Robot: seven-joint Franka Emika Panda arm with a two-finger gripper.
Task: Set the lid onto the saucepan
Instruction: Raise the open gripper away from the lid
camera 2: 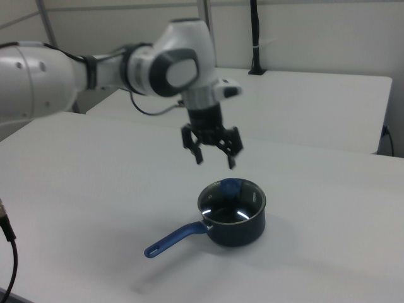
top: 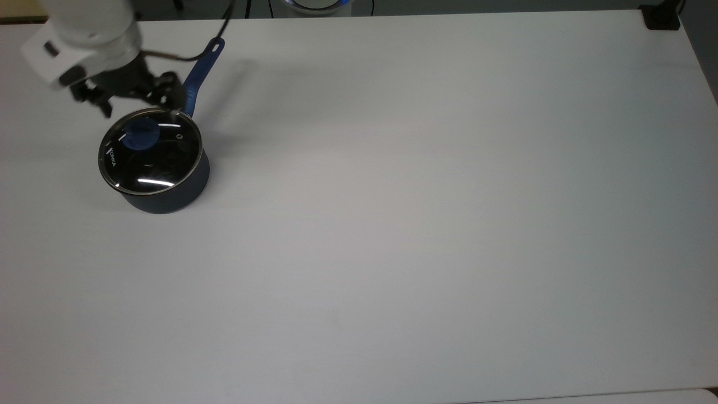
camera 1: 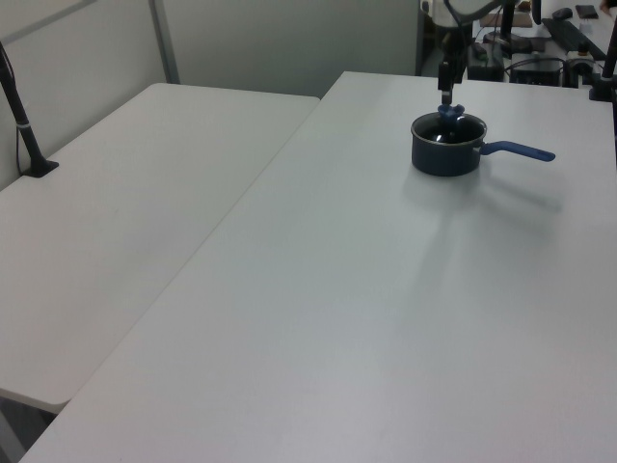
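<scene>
Top view: the saucepan stands near the top view's left edge of the white table, toward the far side. The lid sits on the saucepan's rim, closing it, steel rim matching the pot's mouth. Blue knob is up; white lettering is visible at the top view's left of the glass. The pan's blue handle runs away toward the far edge, angled to the top view's right. The gripper is just beyond the lid on the far side, its fingers spread apart and holding nothing; it does not touch the knob.

Left view: saucepan at the far end of the table, handle pointing to the left view's right. Lid seated on top. Gripper hangs directly above the knob, with no clear gap visible between them from this side.

Right view: saucepan with lid in place, handle pointing to the right view's left and toward the near side. Gripper is up in the air above the pot, fingers wide apart, empty. White arm reaches in from the right view's left.
</scene>
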